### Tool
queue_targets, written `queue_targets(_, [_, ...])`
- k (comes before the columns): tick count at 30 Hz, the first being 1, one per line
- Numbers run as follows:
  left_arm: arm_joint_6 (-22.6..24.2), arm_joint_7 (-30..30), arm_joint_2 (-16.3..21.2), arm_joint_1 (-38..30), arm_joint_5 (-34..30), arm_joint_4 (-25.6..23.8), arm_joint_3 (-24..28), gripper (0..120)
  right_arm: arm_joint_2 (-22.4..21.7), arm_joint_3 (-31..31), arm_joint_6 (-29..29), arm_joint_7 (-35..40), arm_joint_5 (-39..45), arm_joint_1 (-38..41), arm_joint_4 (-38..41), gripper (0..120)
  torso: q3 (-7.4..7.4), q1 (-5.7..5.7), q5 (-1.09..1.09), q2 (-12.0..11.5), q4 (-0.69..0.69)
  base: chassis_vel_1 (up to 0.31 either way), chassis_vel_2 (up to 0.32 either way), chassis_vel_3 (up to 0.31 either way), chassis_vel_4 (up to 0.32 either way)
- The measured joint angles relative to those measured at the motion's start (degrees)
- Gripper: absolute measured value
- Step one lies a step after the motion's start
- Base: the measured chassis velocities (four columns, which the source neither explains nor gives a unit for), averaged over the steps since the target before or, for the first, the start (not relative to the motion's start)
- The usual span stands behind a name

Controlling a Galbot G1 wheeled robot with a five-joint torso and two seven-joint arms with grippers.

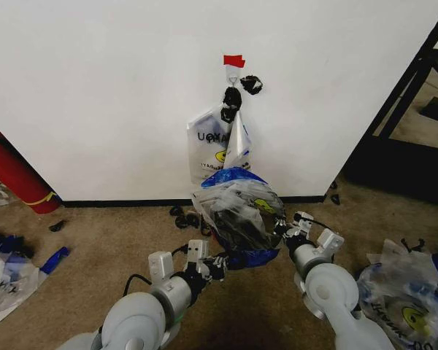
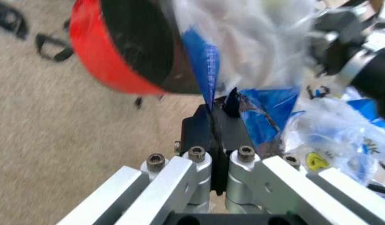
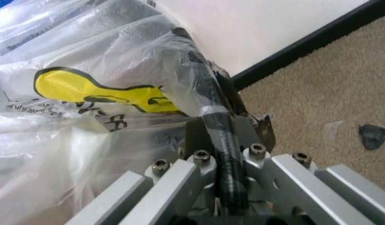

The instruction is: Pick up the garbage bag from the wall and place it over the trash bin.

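The garbage bag (image 1: 237, 200), see-through with blue edges and a yellow logo, lies draped over the black trash bin (image 1: 237, 224), which stands on the carpet in front of the wall (image 1: 117, 87). My left gripper (image 1: 220, 264) is at the bin's near side, shut on a blue edge of the garbage bag (image 2: 211, 75); the trash bin (image 2: 111, 51) shows its red bottom band beside it. My right gripper (image 1: 286, 222) is at the bin's right side. The right gripper (image 3: 218, 123) is shut on the garbage bag (image 3: 98, 89) where it folds over a dark rim.
Another printed bag (image 1: 210, 146) hangs from the hook below the red tape (image 1: 233, 60), with black knotted lumps (image 1: 232, 98) beside it. A red cylinder (image 1: 14, 175) leans at the left. Loose bags lie on the floor left (image 1: 7, 273) and right (image 1: 409, 292). A dark frame (image 1: 416, 87) stands right.
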Motion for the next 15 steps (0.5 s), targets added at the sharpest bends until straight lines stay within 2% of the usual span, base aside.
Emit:
queue_targets(7, [-0.8, 0.5, -1.1, 3.1, 4.3, 3.7, -0.5, 0, 0.1, 0.6, -0.9, 0.7, 3.3, -0.2, 1.1, 0, 0.0, 0.0, 0.0, 0.0, 0.0, 0.0, 0.0, 0.0, 0.0])
queue_targets(15, [-1.4, 1.6, -4.1, 1.2, 7.1, 10.6, 0.2, 0, -0.3, 1.2, -3.1, 1.1, 5.8, -2.2, 2.9, 0, 0.0, 0.0, -0.01, 0.0, -0.01, 0.0, 0.0, 0.0, 0.0])
